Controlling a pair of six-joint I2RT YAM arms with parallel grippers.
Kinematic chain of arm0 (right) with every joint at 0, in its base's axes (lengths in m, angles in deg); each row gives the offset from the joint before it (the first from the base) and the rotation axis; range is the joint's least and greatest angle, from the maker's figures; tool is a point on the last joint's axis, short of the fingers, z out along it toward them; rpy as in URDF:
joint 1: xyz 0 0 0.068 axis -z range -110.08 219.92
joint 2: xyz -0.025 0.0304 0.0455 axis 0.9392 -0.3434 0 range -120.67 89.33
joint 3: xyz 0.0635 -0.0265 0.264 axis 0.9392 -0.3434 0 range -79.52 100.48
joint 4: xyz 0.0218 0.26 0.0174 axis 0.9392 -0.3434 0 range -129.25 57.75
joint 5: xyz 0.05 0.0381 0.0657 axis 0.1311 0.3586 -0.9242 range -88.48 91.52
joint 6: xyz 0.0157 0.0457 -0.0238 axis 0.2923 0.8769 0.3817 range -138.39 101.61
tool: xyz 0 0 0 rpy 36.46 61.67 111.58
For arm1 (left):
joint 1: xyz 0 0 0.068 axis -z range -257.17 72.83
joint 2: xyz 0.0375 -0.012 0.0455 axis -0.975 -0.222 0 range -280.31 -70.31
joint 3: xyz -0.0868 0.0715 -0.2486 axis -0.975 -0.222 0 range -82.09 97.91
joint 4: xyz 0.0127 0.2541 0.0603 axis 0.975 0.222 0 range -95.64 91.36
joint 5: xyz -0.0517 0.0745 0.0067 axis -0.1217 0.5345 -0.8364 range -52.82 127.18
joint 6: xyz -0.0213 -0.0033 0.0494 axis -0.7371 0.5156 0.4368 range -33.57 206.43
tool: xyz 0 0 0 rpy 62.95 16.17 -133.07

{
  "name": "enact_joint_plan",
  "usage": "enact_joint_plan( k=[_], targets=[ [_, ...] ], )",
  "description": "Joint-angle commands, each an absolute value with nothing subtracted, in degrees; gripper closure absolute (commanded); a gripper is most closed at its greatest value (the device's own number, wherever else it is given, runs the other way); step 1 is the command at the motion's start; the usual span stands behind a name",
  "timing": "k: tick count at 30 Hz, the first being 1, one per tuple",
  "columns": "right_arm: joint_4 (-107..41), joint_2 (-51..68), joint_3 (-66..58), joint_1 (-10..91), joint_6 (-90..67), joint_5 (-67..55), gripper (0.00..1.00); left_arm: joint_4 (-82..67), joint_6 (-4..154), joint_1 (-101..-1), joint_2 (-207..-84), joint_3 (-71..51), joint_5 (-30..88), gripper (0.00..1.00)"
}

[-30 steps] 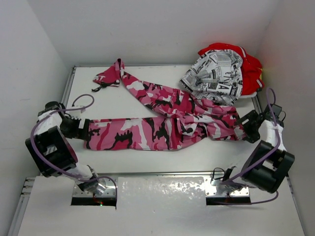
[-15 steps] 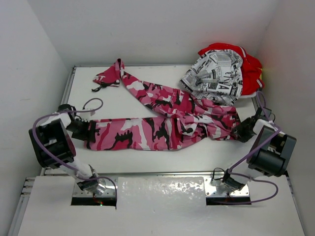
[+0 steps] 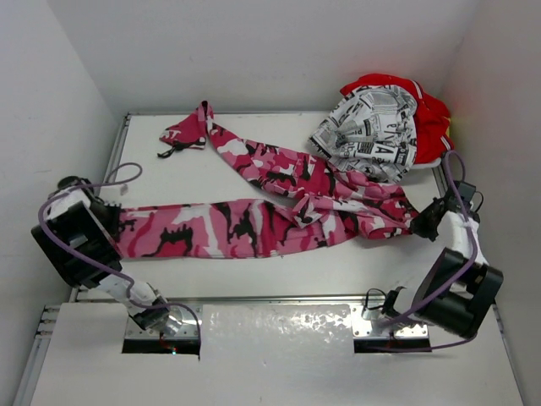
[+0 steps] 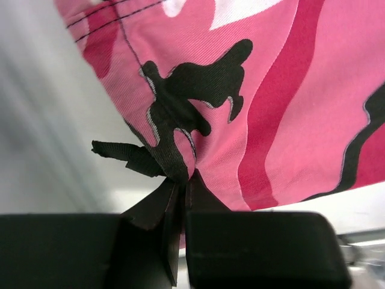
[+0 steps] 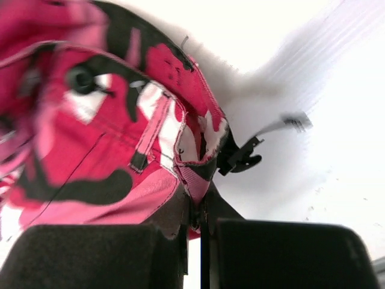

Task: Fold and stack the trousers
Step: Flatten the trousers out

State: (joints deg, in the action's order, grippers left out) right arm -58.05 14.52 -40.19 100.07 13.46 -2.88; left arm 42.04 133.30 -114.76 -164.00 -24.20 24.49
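The pink camouflage trousers (image 3: 254,228) lie spread across the white table, one leg stretched left and the other running to the back left (image 3: 190,131). My left gripper (image 3: 114,222) is shut on the cuff of the near leg; in the left wrist view the left gripper (image 4: 182,183) pinches the cloth (image 4: 271,90) beside a black strap (image 4: 129,155). My right gripper (image 3: 420,222) is shut on the waistband at the right end; in the right wrist view the right gripper (image 5: 195,205) clamps the waistband (image 5: 198,174). The newsprint trousers (image 3: 372,135) lie heaped on the red trousers (image 3: 433,118) at the back right.
White walls stand close on the left, right and back of the table (image 3: 220,182). A metal rail (image 3: 279,298) runs along the near edge. Purple cables loop beside each arm. A black clip (image 5: 243,158) hangs by the waistband.
Both grippers have shut on the camouflage trousers. The left arm has drawn the cuff leftward, so the near leg now lies longer and flatter. The right gripper has shifted slightly at the waistband.
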Motion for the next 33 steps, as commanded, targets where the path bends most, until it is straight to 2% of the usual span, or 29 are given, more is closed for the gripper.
enact_joint_plan(
  k=[1,5,8,10,15,17,21,31,33],
  targets=[
    [-61.16,19.09,-38.56,100.59,11.84,-1.81,1.00,44.01,140.48,-118.74,-162.77,-18.91,30.49,1.00],
    [-63.44,23.47,-39.62,100.59,13.25,-4.28,1.00,45.07,143.82,-118.83,-159.35,-19.25,32.43,1.00],
    [-70.72,27.52,-36.91,100.59,12.37,-1.30,1.00,45.07,146.89,-119.97,-158.29,-18.64,36.20,1.00],
    [-75.31,28.33,-35.58,100.59,13.50,-0.06,1.00,45.51,148.04,-122.87,-159.16,-15.66,36.91,1.00],
    [-75.05,31.57,-34.97,101.47,21.15,1.52,1.00,51.57,151.03,-127.79,-164.96,-5.65,36.83,1.00],
    [-75.66,33.16,-32.78,102.35,22.47,6.60,1.00,52.28,152.26,-127.89,-165.14,-5.28,36.65,1.00],
    [-80.31,33.87,-29.25,102.88,21.69,13.38,1.00,52.98,153.23,-127.89,-165.32,-6.15,35.25,1.00],
    [-85.77,42.13,-42.87,103.49,25.20,22.70,1.00,49.12,155.87,-127.97,-162.94,-17.05,36.30,1.00],
    [-85.16,41.78,-42.44,103.49,24.33,23.14,0.73,48.59,155.25,-127.89,-163.91,-17.23,36.30,0.84]
  ],
)
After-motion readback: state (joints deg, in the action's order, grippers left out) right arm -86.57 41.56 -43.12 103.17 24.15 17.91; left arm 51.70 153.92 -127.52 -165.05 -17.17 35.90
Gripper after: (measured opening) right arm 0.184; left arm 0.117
